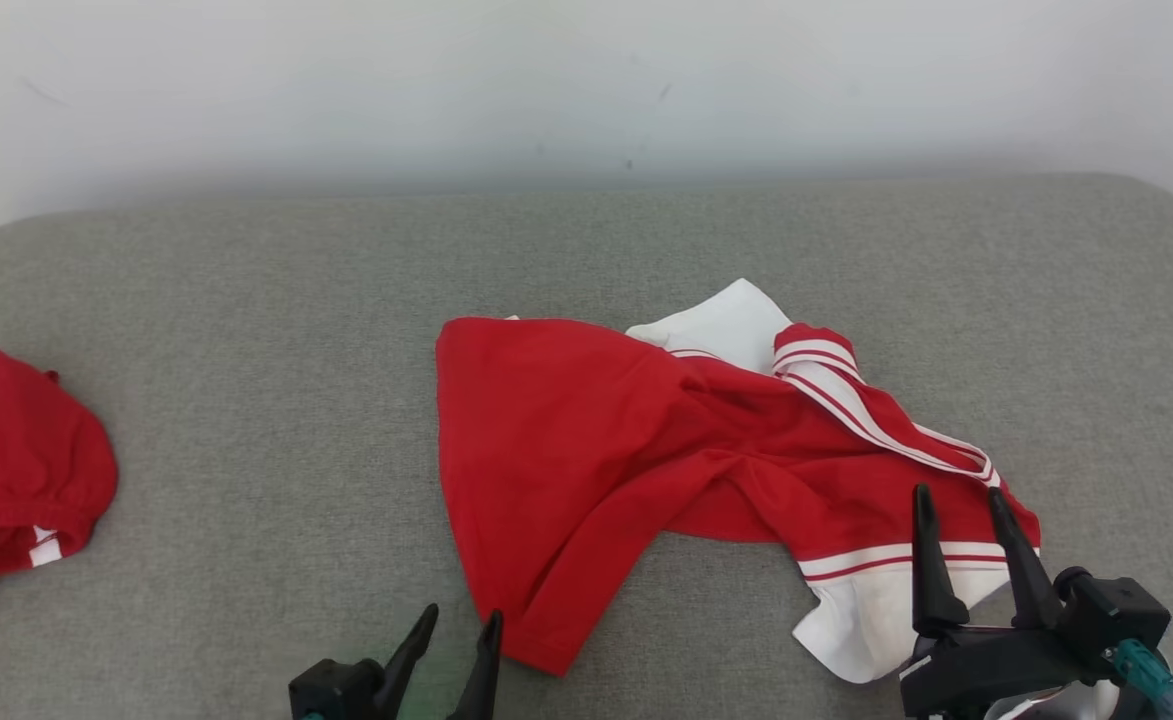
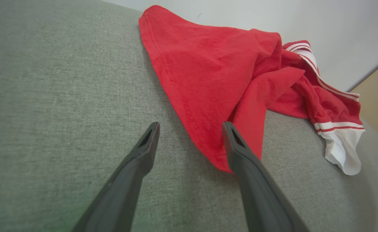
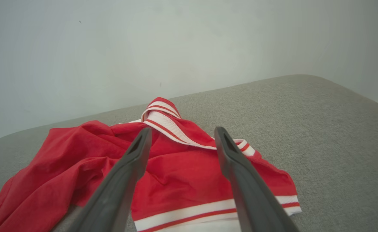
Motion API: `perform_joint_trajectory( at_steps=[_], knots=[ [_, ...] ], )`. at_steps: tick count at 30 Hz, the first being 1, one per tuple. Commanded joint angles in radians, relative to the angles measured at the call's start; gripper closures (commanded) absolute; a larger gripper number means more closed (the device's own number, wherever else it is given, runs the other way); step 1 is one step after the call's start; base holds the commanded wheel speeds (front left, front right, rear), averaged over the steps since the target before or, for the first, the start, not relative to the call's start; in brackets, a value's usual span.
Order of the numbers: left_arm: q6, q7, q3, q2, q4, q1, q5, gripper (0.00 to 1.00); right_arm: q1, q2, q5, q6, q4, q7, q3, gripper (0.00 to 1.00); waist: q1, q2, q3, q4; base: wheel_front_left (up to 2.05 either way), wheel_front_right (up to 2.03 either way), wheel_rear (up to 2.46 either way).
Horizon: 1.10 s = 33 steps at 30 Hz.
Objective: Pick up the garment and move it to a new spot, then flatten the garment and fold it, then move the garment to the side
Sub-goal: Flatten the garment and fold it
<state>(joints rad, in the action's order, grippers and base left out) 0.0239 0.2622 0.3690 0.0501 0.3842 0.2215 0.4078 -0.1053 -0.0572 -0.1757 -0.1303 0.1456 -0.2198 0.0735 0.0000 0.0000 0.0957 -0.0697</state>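
Two grippers sit at the near edge of the scene, and we see both with fingers spread wide, grasping nothing. The garment [image 1: 586, 440], red with white striped trim, lies crumpled around the middle of the grey cushioned surface [image 1: 246, 300], somewhat right of centre. Its long axis runs left to right, slanting nearer as it goes right. Its smooth red panel is on the left and the bunched, striped part on the right. One red corner points toward the near side, ending just right of the left gripper [image 1: 463, 612]. In the left wrist view that gripper's [image 2: 190, 127] right finger overlaps this corner. A white cuff hangs at the near right, and a white flap points to the far side. The right gripper [image 1: 957, 492] stands over the near-right striped band; it does not touch the cloth. A second red garment [image 1: 16, 450] lies well apart at the left edge.
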Motion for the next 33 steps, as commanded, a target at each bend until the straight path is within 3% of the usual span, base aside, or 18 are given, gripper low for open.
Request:
perform_joint_trajectory(
  at_steps=[1, 11, 13, 14, 21, 27, 33],
  knots=[
    [-0.003, 0.004, 0.019, 0.001, 0.025, 0.019, 0.015, 0.0, 0.013, 0.003, -0.009, -0.001, 0.007, -0.006, 0.012, 0.0, 0.0, 0.0, 0.011, -0.017, 0.0, 0.0, 0.0],
    [-0.005, 0.0, 0.122, 0.001, 0.178, 0.085, 0.091, 0.0, -0.005, 0.007, -0.008, -0.001, 0.04, -0.015, 0.032, 0.0, 0.0, 0.0, 0.016, -0.051, 0.0, 0.0, 0.0],
    [0.004, 0.001, 0.136, 0.001, 0.188, 0.101, 0.106, 0.71, -0.008, 0.007, -0.007, -0.001, 0.045, -0.017, 0.033, 0.0, 0.0, 0.0, 0.017, -0.054, 0.0, 0.0, 0.0],
    [0.008, 0.002, 0.142, 0.001, 0.189, 0.11, 0.107, 1.0, -0.009, 0.007, -0.007, -0.001, 0.048, -0.017, 0.033, 0.0, 0.0, 0.0, 0.017, -0.055, 0.0, 0.0, 0.0],
    [-0.002, 0.004, 0.067, 0.009, 0.093, 0.136, 0.079, 1.0, 0.0, 0.007, -0.023, -0.001, 0.058, -0.021, 0.025, 0.0, 0.0, 0.0, 0.01, -0.035, 0.0, 0.0, 0.0],
    [-0.019, 0.004, -0.048, 0.098, -0.099, 0.129, 0.023, 1.0, 0.005, 0.007, -0.036, -0.001, 0.084, -0.028, 0.031, 0.0, 0.0, 0.0, -0.009, 0.014, 0.0, 0.0, 0.0],
    [-0.022, -0.036, -0.057, 0.143, -0.178, 0.064, 0.04, 1.0, 0.005, 0.007, -0.047, -0.001, 0.114, -0.033, 0.029, 0.0, 0.0, 0.0, -0.017, 0.035, 0.0, 0.0, 0.0]
  ],
)
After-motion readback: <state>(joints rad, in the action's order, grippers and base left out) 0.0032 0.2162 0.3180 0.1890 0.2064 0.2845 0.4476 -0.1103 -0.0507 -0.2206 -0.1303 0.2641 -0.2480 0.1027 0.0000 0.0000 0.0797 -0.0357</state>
